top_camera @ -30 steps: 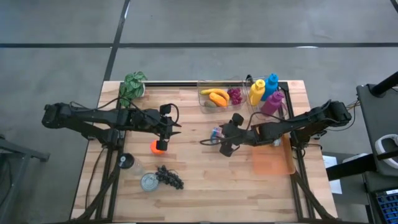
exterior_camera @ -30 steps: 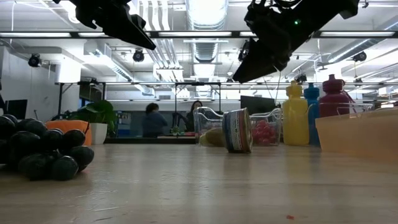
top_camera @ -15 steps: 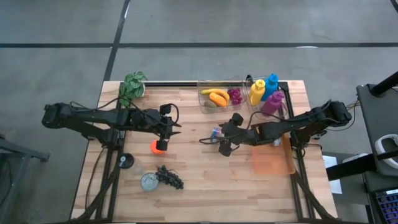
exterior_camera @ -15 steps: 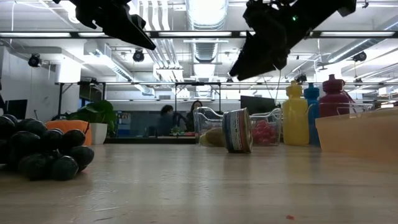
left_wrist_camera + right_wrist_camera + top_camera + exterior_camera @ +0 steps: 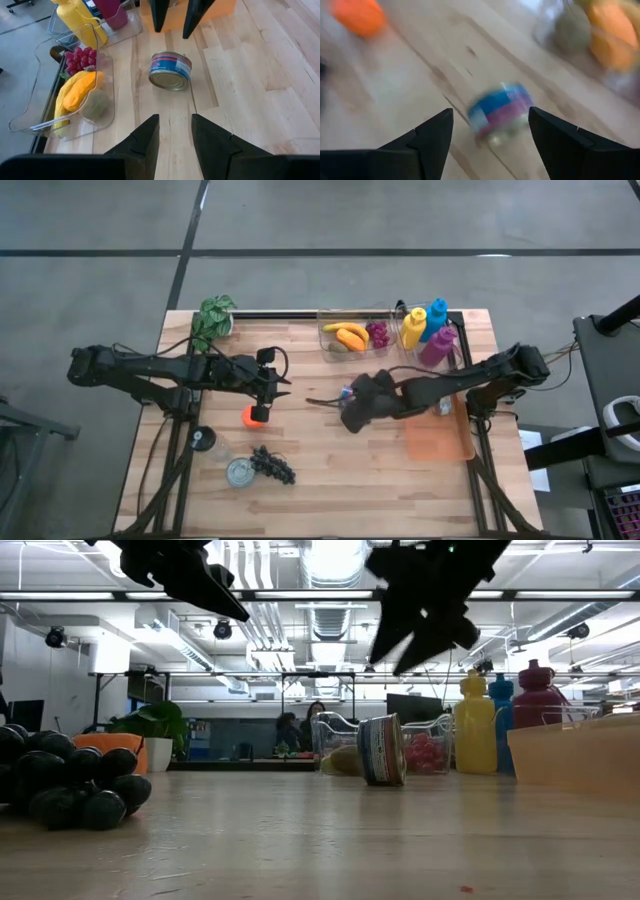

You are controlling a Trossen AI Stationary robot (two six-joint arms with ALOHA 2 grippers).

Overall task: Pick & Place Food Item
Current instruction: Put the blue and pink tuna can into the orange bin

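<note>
A blue-labelled can (image 5: 170, 71) lies on its curved wall on the wooden table (image 5: 300, 350), near the middle; it also shows in the low view (image 5: 383, 750). My right gripper (image 5: 335, 408) hangs open above it and clear of it, slanting down. In the right wrist view the can (image 5: 500, 112) shows between and beyond the two fingers (image 5: 432, 142). My left gripper (image 5: 283, 387) waits open to the can's left, raised off the table, holding nothing. An orange fruit (image 5: 255, 415) lies on the table below it.
A clear bin (image 5: 352, 335) with banana, mango and red grapes stands at the far edge, beside yellow, blue and magenta bottles (image 5: 425, 330). An orange tray (image 5: 437, 438) lies at the right. Dark grapes (image 5: 272, 465), a tin (image 5: 240, 472) and a plant (image 5: 213, 317) are on the left.
My right gripper has barely moved from its place, but has rolled about its own axis, and it still hangs over the can. The can has stayed where it was.
</note>
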